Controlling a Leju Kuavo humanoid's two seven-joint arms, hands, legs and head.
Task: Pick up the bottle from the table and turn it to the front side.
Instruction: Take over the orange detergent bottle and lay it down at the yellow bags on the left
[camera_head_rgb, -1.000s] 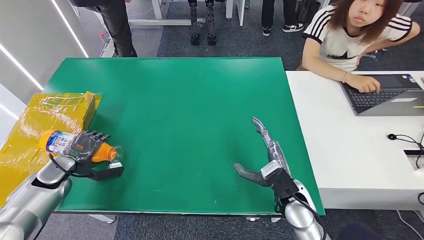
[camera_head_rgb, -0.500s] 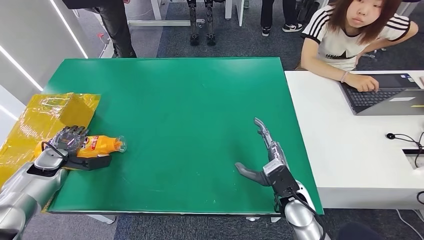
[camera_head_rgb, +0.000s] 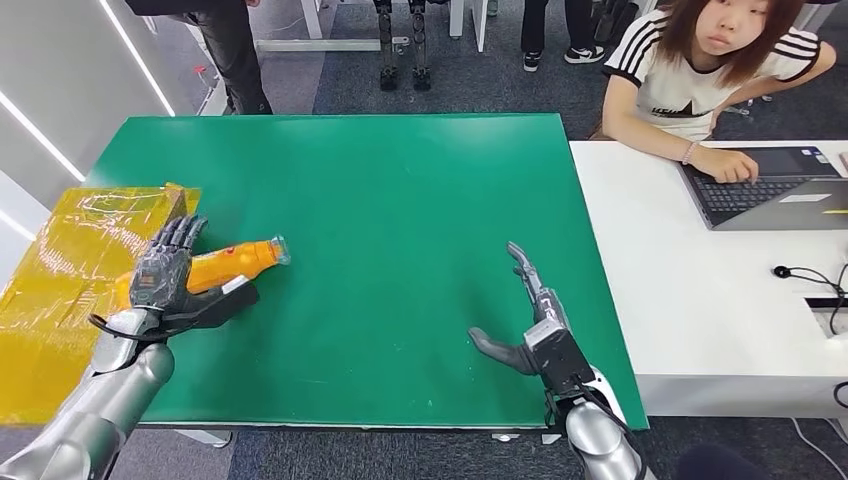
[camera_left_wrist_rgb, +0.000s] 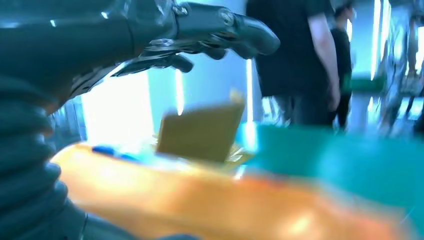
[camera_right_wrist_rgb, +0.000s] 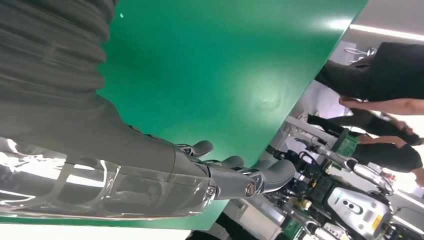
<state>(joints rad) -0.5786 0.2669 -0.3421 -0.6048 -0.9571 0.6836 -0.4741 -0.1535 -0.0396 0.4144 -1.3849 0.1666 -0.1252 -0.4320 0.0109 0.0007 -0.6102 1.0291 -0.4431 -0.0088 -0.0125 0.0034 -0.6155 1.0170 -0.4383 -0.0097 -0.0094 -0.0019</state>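
Left hand (camera_head_rgb: 165, 275) has swung the orange bottle (camera_head_rgb: 225, 265) cap-forward over the table (camera_head_rgb: 400, 200), label now unreadable; right hand (camera_head_rgb: 530, 320) stays spread wide, empty.

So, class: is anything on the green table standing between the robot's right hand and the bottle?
Nothing visible does. The bottle lies under the left hand near the table's left edge; bare green surface separates it from the open right hand. The yellow box sits beyond the bottle, off that path.
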